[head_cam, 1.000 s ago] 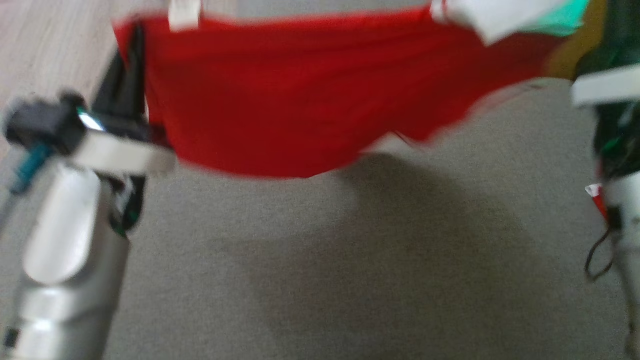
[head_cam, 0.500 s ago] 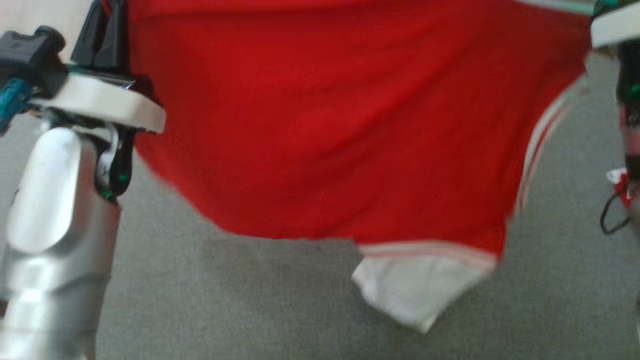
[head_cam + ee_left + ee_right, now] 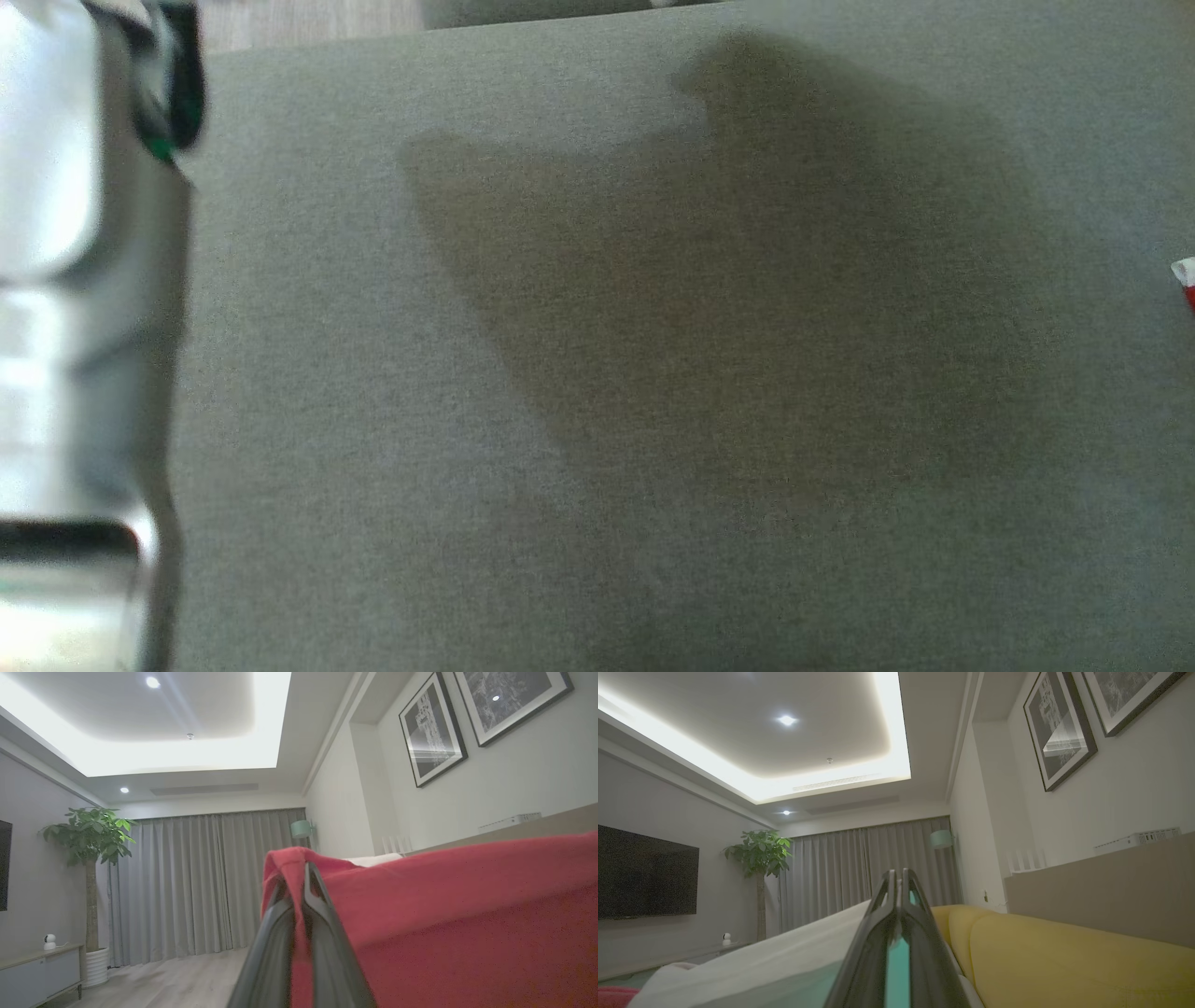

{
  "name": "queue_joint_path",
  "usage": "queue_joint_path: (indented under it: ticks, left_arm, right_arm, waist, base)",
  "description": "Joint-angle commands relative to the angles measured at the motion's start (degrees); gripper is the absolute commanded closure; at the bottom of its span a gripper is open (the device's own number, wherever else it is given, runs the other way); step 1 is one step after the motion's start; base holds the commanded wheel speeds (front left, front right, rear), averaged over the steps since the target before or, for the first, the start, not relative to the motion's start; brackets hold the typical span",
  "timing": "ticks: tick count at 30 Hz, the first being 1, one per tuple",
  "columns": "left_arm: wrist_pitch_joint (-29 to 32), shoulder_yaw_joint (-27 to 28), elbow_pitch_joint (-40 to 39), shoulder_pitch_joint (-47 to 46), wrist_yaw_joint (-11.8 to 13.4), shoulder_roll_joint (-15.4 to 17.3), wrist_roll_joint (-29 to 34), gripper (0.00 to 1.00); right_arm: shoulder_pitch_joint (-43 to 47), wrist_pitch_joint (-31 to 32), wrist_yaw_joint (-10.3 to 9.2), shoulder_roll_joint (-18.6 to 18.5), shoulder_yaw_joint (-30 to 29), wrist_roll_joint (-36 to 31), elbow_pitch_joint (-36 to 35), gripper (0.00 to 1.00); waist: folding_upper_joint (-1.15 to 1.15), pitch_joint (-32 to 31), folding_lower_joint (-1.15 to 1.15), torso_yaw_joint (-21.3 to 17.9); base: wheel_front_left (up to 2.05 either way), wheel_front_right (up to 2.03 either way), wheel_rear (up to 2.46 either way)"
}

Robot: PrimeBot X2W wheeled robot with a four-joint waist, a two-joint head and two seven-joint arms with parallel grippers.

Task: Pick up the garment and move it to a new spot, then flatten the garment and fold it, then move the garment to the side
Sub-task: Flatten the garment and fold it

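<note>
1. Gripping a fold of the red fabric garment [image 3: 467, 914], the left gripper [image 3: 304, 877] has its two dark fingers pinched tight. The cloth wraps over the fingertips and stretches away to the right, held up in the air.
2. Right gripper [image 3: 896, 882] is clamped too, jaws together on a white and teal part of the same garment. The white cloth slopes down to the left and meets a red patch at the low left corner of the right wrist view.
3. Pale silver left forearm [image 3: 75, 280] runs along the left edge of the head view.
4. Grey woven surface [image 3: 327, 448] lies under it, with a broad dark shadow [image 3: 728, 327] across the middle.
5. Small red and white scrap [image 3: 1184, 280] at the right edge; cannot tell what it is.
6. Yellow cushioned sofa [image 3: 1064, 961] sits just right of the right gripper.
7. Far side: grey pleated curtains [image 3: 196, 882], with a leafy green potted plant [image 3: 91, 835] to their left.
8. Black-framed pictures [image 3: 432, 728] hang on the right wall.
</note>
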Motion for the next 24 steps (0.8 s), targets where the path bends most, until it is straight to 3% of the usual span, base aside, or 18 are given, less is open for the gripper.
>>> queue_joint_path:
  ticks: [1, 5, 14, 18, 24]
  left_arm:
    - [-0.2, 2.1, -1.5, 5.0, -0.2, 1.1, 0.5, 1.00]
    - [-0.2, 3.4, -0.7, 14.2, -0.5, -1.0, -0.4, 1.00]
    - [-0.2, 8.9, 1.2, 39.2, -2.7, -8.1, -2.3, 1.00]
    - [-0.2, 10.7, 0.6, 47.3, -3.0, -9.0, -2.8, 1.00]
    - [-0.2, 8.8, -0.4, 56.4, -3.0, -9.1, -6.4, 1.00]
  right_arm:
    - [3.7, -0.3, -0.05, 0.0, 0.0, 0.5, -1.6, 1.00]
    - [11.1, -0.3, -0.05, -0.5, 0.3, 2.2, -2.3, 1.00]
    - [39.3, -0.3, -0.05, -0.4, 2.4, 11.1, -5.5, 1.00]
    - [49.8, -0.3, -0.05, 0.3, 4.5, 13.7, -6.4, 1.00]
    - [61.5, -0.3, -0.05, 1.5, 3.6, 15.2, -8.6, 1.00]
  waist:
    - [0.00, -0.1, 0.00, 0.1]
    - [0.00, -0.3, 0.00, 0.2]
    - [0.00, -2.1, 0.00, -0.3]
    - [0.00, -4.5, 0.00, -0.8]
    - [0.00, -8.3, 0.00, -1.0]
  base:
    - [0.00, 0.00, 0.00]
    - [0.00, 0.00, 0.00]
    - [0.00, 0.00, 0.00]
    - [0.00, 0.00, 0.00]
    - [0.00, 0.00, 0.00]
